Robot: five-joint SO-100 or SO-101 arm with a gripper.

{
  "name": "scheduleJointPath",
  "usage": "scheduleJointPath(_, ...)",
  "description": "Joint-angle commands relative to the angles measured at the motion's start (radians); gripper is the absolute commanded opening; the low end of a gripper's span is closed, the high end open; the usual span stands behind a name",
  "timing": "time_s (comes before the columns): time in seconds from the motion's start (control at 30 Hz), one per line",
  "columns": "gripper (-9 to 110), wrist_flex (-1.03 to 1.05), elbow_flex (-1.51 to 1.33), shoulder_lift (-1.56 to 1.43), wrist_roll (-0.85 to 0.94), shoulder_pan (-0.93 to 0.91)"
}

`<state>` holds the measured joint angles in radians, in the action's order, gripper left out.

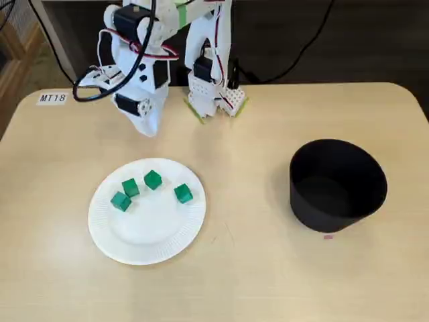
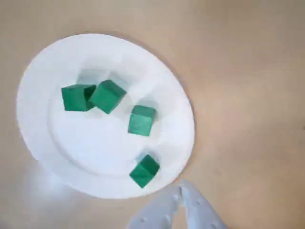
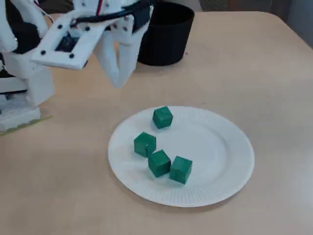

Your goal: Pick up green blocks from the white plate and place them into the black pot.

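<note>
Several green blocks lie on the white paper plate (image 1: 137, 248). In a fixed view three blocks (image 1: 131, 188) cluster at the plate's back left and one (image 1: 183, 194) lies further right. The wrist view shows the plate (image 2: 43, 62) with two touching blocks (image 2: 107, 96), a third (image 2: 141, 120) and a fourth (image 2: 144, 170) near the rim. The black pot (image 1: 335, 201) stands upright on the right, empty as far as I can see; it also shows in a fixed view (image 3: 166, 41). My white gripper (image 1: 148, 127) hangs above the table behind the plate, shut and holding nothing (image 3: 119, 82) (image 2: 181, 192).
The arm's base (image 1: 214, 90) is clamped at the table's back edge, with cables trailing behind. A label reading MT18 (image 1: 52, 98) sits at the back left corner. A small pink mark (image 1: 328, 236) lies in front of the pot. Bare tabletop separates plate and pot.
</note>
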<state>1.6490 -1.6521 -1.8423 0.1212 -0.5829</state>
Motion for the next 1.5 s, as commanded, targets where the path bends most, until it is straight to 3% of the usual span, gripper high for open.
scheduleJointPath(0.0, -2, 0.006, -0.06, 0.006, -0.003, -0.011)
scheduleJointPath(0.13, -1, -0.003, -0.094, 0.084, 0.009, -0.011)
scheduleJointPath(0.37, 32, -0.017, -0.1, 0.137, 0.058, 0.008)
scheduleJointPath(0.63, 43, -0.091, -0.107, 0.238, 0.054, 0.038)
scheduleJointPath(1.27, 34, -0.276, -0.107, 0.357, -0.018, 0.051)
scheduleJointPath(1.37, 28, -0.318, -0.107, 0.373, -0.032, 0.057)
scheduleJointPath(1.47, 13, -0.373, -0.107, 0.391, -0.066, 0.057)
